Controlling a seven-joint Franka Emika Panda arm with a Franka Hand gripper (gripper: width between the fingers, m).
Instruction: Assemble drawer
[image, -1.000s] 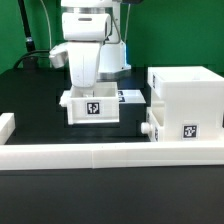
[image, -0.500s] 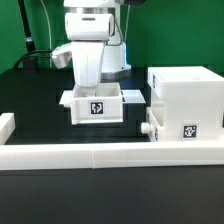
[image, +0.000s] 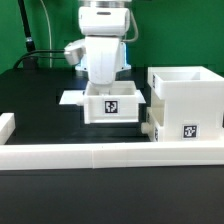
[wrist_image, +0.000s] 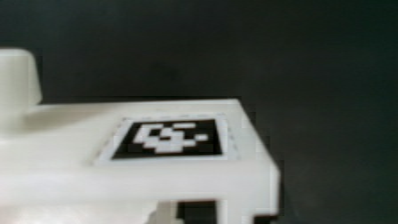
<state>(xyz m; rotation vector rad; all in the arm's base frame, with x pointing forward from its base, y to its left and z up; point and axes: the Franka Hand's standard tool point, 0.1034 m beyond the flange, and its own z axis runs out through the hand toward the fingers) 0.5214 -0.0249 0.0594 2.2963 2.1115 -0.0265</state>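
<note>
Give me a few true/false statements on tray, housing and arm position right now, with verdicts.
1. The loose tray is on the exterior view's left of the housing. True.
2. The pincer hangs over the housing. False: it is right above the tray, and its fingertips are hidden, but it holds the tray up.
3. The housing is open at the top. True: its rim and hollow show.
4. The tray bears no tag. False: a black-and-white tag sits on it, seen in the exterior view.
5. The tray lies on the camera's side of the border wall. False: it is behind the wall, held in the air above the black table.
</note>
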